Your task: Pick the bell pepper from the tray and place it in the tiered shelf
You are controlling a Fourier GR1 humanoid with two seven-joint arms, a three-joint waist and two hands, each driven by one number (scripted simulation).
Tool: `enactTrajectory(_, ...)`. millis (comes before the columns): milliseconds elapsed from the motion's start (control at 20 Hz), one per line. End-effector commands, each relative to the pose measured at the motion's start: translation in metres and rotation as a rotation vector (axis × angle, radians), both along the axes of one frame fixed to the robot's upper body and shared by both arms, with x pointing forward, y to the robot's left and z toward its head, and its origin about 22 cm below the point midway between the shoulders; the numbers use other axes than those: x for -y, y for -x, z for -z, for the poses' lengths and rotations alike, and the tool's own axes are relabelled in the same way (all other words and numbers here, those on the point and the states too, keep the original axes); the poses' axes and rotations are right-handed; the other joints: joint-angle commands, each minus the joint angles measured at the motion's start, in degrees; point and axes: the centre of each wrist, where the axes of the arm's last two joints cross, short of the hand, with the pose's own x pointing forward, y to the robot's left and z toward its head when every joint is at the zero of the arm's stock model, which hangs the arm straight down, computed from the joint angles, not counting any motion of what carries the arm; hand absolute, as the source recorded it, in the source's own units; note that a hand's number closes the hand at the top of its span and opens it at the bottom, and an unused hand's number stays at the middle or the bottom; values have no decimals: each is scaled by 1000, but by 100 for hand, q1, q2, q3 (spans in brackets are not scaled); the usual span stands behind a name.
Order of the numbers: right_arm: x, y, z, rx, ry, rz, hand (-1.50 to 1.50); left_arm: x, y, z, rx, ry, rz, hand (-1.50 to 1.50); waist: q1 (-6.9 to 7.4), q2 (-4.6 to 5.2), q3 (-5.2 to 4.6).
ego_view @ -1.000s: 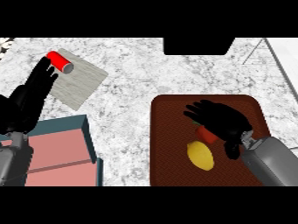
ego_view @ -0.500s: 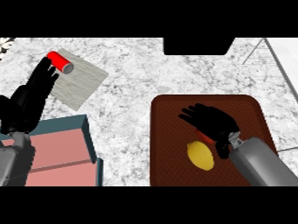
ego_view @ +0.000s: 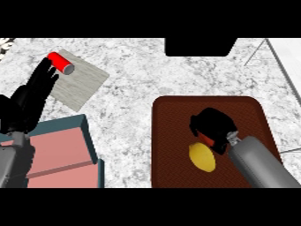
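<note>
A: Right, surface first. Speckled white-grey marble table (ego_view: 146, 75). At 5 o'clock a dark brown tray (ego_view: 172, 132); at 8 o'clock a tiered shelf (ego_view: 61, 154), teal frame with salmon-pink levels. At 10 o'clock a pale wood board (ego_view: 81, 86) with a red can (ego_view: 60, 62) lying on its far corner. A dark block (ego_view: 200, 46) at 12 o'clock, a thin wire frame (ego_view: 283, 75) at 2 o'clock.

B: Change since half a second ago?

A: Right robot hand (ego_view: 211, 126) has curled tighter; fingers that were spread are now drawn in over the tray's middle.

B: And the bell pepper?

A: Bell pepper (ego_view: 207, 139) still on the tray, mostly hidden. Only a red sliver shows under the hand, whose fingers are closed round it. A yellow lemon (ego_view: 203, 157) lies just beside, toward 6 o'clock.

B: Left robot hand (ego_view: 32, 99)?

A: Fingers straight, pressed together, pointing toward the can, unmoved.
</note>
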Motion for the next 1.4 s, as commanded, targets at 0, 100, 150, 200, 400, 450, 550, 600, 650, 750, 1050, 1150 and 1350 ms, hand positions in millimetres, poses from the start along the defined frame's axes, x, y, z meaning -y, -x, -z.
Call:
enactTrajectory(0, 19, -18, 9, 37, -26, -62, 150, 0, -8, 9, -12, 6, -1, 0, 8, 65, -5)
enactTrajectory(100, 2, -4, 6, 59, -75, -59, 150, 17, 8, 12, -18, 11, 4, 0, -5, 45, -6)
enactTrajectory(150, -17, -8, 22, 43, -77, 82, 150, 6, 6, 16, -24, 19, 2, 0, 23, 57, -6)
enactTrajectory(200, -48, 6, 20, 25, -108, 210, 150, 5, -5, 4, -17, 22, -2, 0, -55, 46, -8)
enactTrajectory(400, -43, 15, 30, -14, -176, 663, 150, -1, 6, 12, -28, 13, -20, 0, -191, -6, -3)
enactTrajectory(450, -47, 11, 22, 19, -186, 720, 150, -8, 5, 12, -32, 19, -21, 0, -73, 36, -6)
enactTrajectory(550, -62, 19, 15, 60, -231, 779, 150, 7, -3, 3, -17, 14, 17, 0, 30, 45, 4)
enactTrajectory(600, -61, 9, 2, 85, -274, 837, 150, -3, 2, 5, -27, 9, 18, 0, 80, 44, 0)
enactTrajectory(650, -73, 17, -3, 88, -295, 843, 150, 17, -7, 4, -21, 24, 13, 0, 22, 46, 0)
enactTrajectory(750, -94, 17, -28, 146, -378, 871, 150, 1, -1, 4, -32, 20, 19, 0, 127, 35, -3)
enactTrajectory(1050, -114, 37, -87, 333, -826, 937, 150, 5, -1, 16, -29, 14, 15, 0, 16, 19, -7)
enactTrajectory(1150, -118, 36, -117, 457, -876, 950, 150, -4, 4, 10, -26, 22, 6, 0, 12, -4, -11)
enactTrajectory(1350, -127, 62, -154, 572, -970, 995, 150, 13, -7, 5, -33, 24, -7, 0, -93, 2, -11)
